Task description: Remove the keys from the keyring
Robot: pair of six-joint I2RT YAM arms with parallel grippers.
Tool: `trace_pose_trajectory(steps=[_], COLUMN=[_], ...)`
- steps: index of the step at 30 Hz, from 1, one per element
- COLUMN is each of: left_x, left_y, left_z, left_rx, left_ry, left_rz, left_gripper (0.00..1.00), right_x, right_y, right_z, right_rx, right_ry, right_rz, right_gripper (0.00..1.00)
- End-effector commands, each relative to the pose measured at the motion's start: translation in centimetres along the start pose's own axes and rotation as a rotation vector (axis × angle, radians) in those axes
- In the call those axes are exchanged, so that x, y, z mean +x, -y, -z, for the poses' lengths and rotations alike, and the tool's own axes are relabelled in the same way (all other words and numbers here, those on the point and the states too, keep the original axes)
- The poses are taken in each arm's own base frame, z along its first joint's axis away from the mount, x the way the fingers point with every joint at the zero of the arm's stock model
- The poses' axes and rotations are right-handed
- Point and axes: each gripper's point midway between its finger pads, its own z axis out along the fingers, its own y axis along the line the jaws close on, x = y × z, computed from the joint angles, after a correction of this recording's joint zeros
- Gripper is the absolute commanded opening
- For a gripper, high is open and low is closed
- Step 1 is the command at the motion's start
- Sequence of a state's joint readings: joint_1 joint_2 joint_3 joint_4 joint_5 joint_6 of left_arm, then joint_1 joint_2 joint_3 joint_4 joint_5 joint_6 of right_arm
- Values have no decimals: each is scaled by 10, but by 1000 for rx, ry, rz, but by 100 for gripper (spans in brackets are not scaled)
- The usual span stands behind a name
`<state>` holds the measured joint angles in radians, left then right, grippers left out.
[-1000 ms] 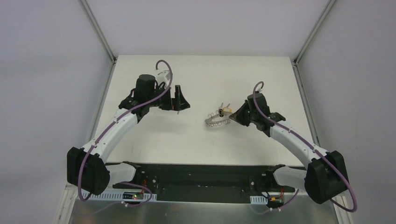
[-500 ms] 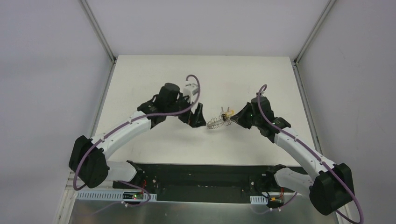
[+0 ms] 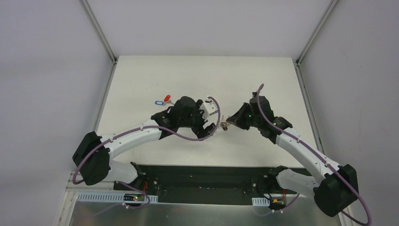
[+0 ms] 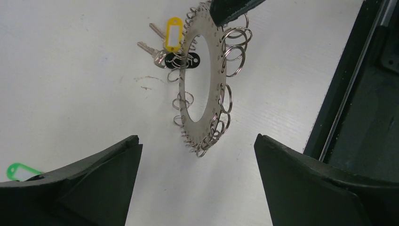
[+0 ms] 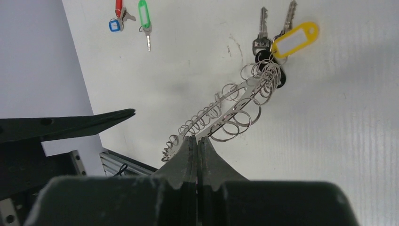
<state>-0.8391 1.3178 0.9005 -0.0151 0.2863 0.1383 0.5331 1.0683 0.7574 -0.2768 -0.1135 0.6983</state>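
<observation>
My right gripper (image 5: pixel 196 139) is shut on the rim of the keyring (image 5: pixel 234 101) and holds it on edge above the table. From the ring's far side hang two metal keys (image 5: pixel 261 29) with a yellow tag (image 5: pixel 294 39) and a black tag. In the left wrist view the keyring (image 4: pixel 217 77) stands upright just ahead of my open left gripper (image 4: pixel 197 140), apart from both fingers. The yellow-tagged key (image 4: pixel 172 34) lies behind it. Loose on the table lie a green-tagged key (image 5: pixel 144 14), a red one (image 3: pixel 167 98) and a blue one (image 3: pixel 158 101).
The black base rail (image 3: pixel 202 176) runs along the table's near edge and shows at the right of the left wrist view (image 4: pixel 367 94). Both grippers (image 3: pixel 220 125) meet near the table's middle. White walls close in the table on three sides.
My left arm has swung right to the keyring, uncovering the red and blue keys. The right gripper has tipped the ring up from hanging flatter above the table.
</observation>
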Motion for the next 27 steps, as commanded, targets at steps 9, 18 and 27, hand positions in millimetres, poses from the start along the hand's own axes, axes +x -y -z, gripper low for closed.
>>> trace_pose_trajectory(steps=[9, 18, 27], left_x=[-20, -44, -58], left_y=[6, 10, 4], left_z=[-24, -6, 27], left_rx=[72, 76, -1], left_ry=[36, 89, 139], left_rz=[-127, -143, -168], left_gripper=[64, 0, 0], right_x=[-4, -3, -13], right_y=[-58, -65, -69], right_z=[18, 39, 56], right_rx=[-136, -182, -195], right_ry=[0, 29, 86], right_rz=[4, -14, 13], right_gripper=[0, 0, 19])
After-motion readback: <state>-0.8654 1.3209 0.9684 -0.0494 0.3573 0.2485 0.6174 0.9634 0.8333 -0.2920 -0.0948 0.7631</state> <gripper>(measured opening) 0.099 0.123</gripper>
